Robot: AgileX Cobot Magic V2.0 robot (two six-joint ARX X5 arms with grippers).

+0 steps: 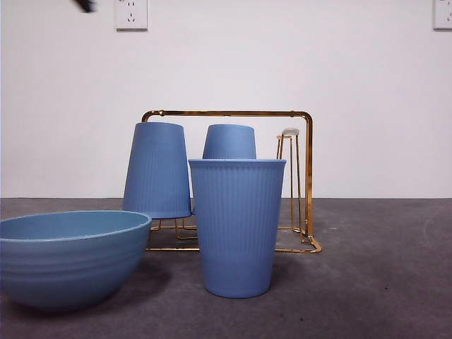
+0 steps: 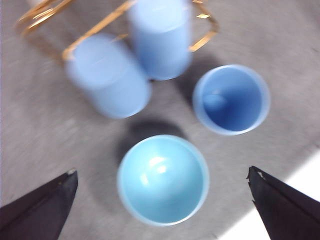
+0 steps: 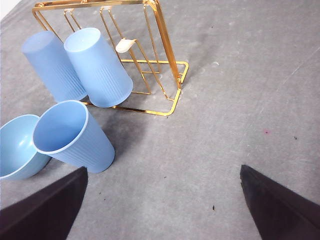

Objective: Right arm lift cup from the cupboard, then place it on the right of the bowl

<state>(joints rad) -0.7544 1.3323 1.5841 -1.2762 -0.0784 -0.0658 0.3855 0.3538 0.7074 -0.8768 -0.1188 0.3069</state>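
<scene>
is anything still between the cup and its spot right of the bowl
Nothing visible. The cup already stands upright on the table just right of the bowl, in front of the cupboard. The right gripper is open and clear of it.

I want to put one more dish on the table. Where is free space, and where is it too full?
Bare table lies on the rack's far side from the bowl, and in front of the upright cup. It is crowded between bowl, upright cup and the two cups on the rack.
</scene>
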